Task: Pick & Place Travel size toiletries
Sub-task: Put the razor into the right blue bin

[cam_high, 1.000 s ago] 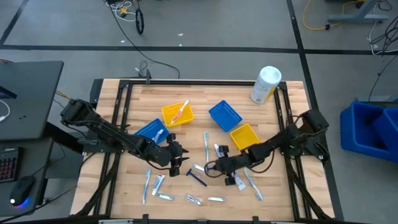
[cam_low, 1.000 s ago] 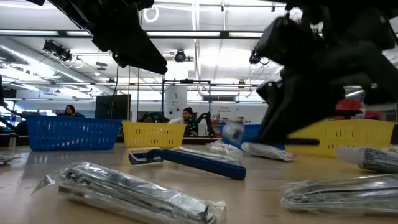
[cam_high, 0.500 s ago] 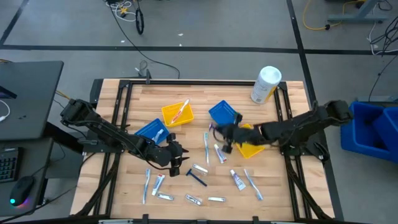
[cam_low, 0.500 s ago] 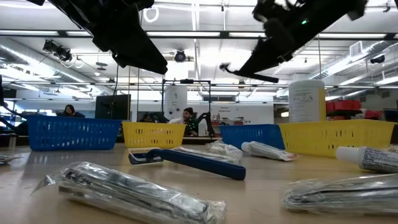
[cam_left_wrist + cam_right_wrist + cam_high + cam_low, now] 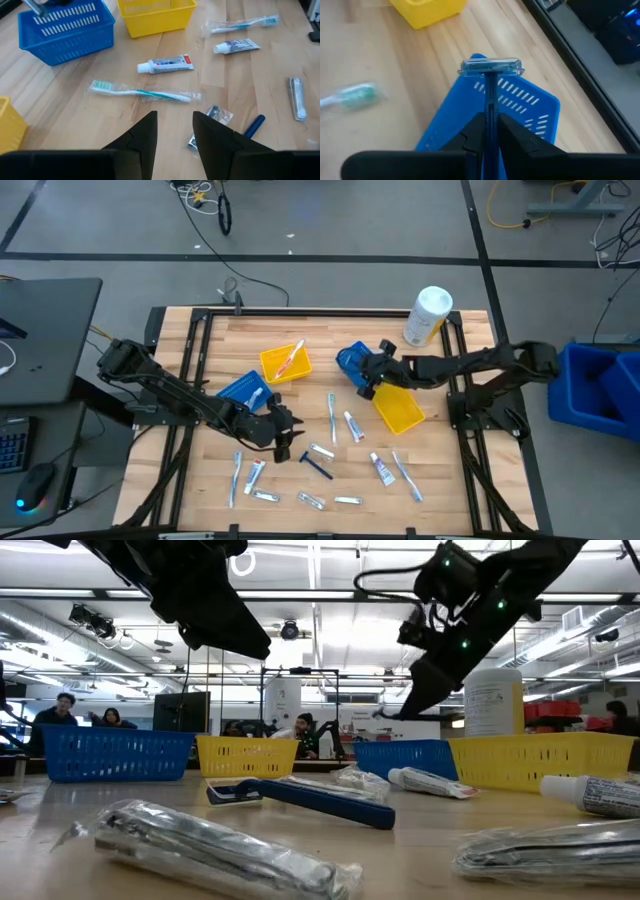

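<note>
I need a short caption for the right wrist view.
Right tool holds a blue razor above a blue bin.

yellow bin (image 5: 270, 361): 2 | blue bin (image 5: 236, 390): 2 | white container (image 5: 428, 315): 1 | razor (image 5: 318, 468): 2

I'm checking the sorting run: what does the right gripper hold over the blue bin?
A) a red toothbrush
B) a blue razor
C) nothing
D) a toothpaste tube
B: the right gripper is shut on a blue razor above the blue bin.

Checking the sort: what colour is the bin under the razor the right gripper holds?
Blue; the razor hangs over the blue bin, clearest in the right wrist view.
</note>
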Motion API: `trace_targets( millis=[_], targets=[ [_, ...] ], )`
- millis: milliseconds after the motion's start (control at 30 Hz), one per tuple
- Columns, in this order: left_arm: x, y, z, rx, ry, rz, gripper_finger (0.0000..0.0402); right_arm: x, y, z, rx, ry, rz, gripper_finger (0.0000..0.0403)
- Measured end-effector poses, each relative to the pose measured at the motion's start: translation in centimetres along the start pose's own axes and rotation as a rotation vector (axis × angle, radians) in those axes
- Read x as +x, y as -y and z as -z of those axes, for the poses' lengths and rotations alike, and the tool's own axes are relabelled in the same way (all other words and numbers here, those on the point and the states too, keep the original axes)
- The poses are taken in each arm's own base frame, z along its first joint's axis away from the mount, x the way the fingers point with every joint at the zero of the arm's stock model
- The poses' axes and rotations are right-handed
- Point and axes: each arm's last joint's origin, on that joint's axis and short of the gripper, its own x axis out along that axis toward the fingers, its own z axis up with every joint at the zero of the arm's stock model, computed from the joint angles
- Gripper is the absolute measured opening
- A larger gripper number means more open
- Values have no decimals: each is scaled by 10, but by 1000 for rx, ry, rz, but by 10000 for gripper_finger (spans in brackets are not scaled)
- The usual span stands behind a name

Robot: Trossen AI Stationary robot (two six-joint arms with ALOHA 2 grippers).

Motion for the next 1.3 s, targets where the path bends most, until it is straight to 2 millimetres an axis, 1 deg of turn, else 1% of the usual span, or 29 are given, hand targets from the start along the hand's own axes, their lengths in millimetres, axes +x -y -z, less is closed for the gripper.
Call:
trace_targets(
  millis=[133, 233, 367, 500, 667, 833, 1000, 1200, 1300],
  targets=[
    [0, 0, 0, -1, 3, -8, 132, 13, 6, 8, 4, 36, -37, 52],
    [0, -1, 0, -1, 5, -10, 132, 23, 10, 14, -15, 11, -49, 52],
    [0, -1, 0, -22, 6, -10, 132, 32, 15, 17, -27, -7, -47, 53],
    [0, -1, -1, -42, 14, -27, 132, 40, 19, 21, -1, -37, -110, 53],
    [0, -2, -1, -51, 22, -45, 132, 50, 22, 28, 35, -81, -98, 53],
    [0, -2, -1, -50, 21, -45, 132, 55, 25, 31, 40, -91, -98, 58],
    [0, -2, -1, -50, 21, -45, 132, 55, 27, 32, 48, -100, -159, 81],
    [0, -2, -1, -50, 21, -45, 132, 56, 28, 31, 48, -91, -152, 130],
    [0, -2, -1, -50, 21, -45, 132, 53, 29, 28, 32, -74, -112, 155]
  ],
)
